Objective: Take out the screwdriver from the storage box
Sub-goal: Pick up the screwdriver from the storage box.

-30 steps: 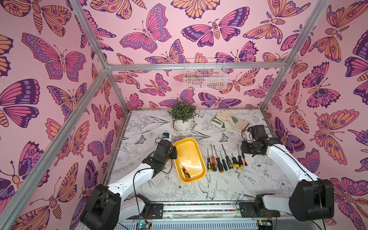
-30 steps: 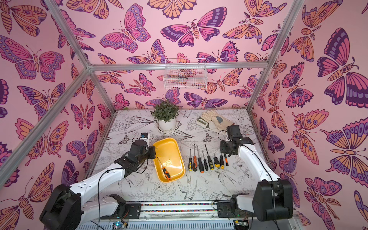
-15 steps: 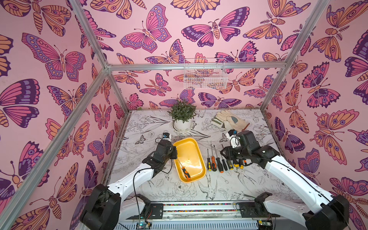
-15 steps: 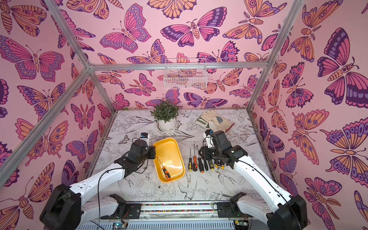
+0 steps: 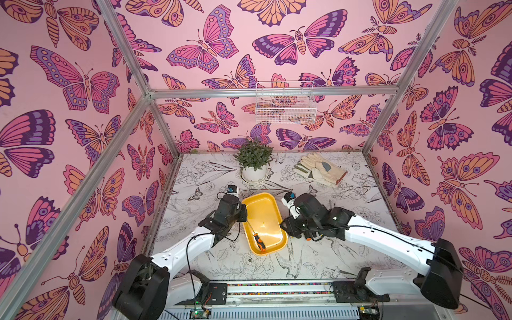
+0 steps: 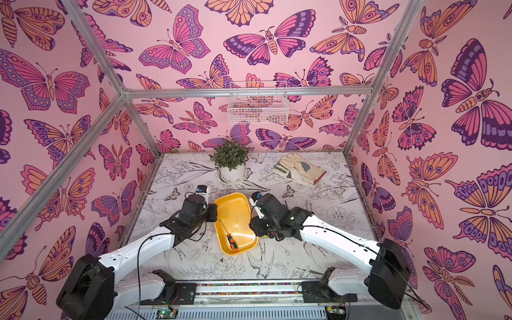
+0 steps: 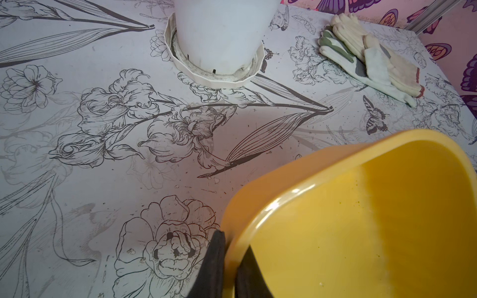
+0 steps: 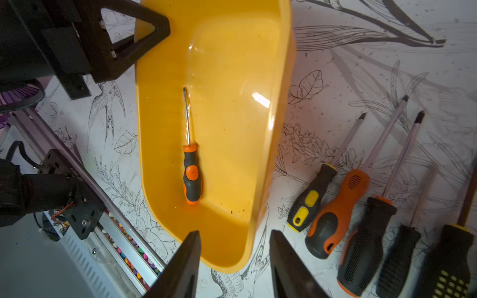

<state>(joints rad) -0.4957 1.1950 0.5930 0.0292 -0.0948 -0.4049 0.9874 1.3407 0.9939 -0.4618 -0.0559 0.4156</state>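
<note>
Currently, the left gripper clamps the storage box rim at 10 o'clock; the right gripper, jaws parted and empty, sits at 3 o'clock; the screwdriver lies inside.

Storage box open above; left tool clamps its rim; loose screwdrivers alongside.

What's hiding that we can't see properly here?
- Loose screwdrivers: the right arm covers most of them in both top views; the right wrist view's edge cuts some off.
- Plant pot: the left wrist view's edge cuts off its leaves.
- Right gripper: both top views hide its jaws under its own wrist.
- Wire basket: too small to see inside.
</note>
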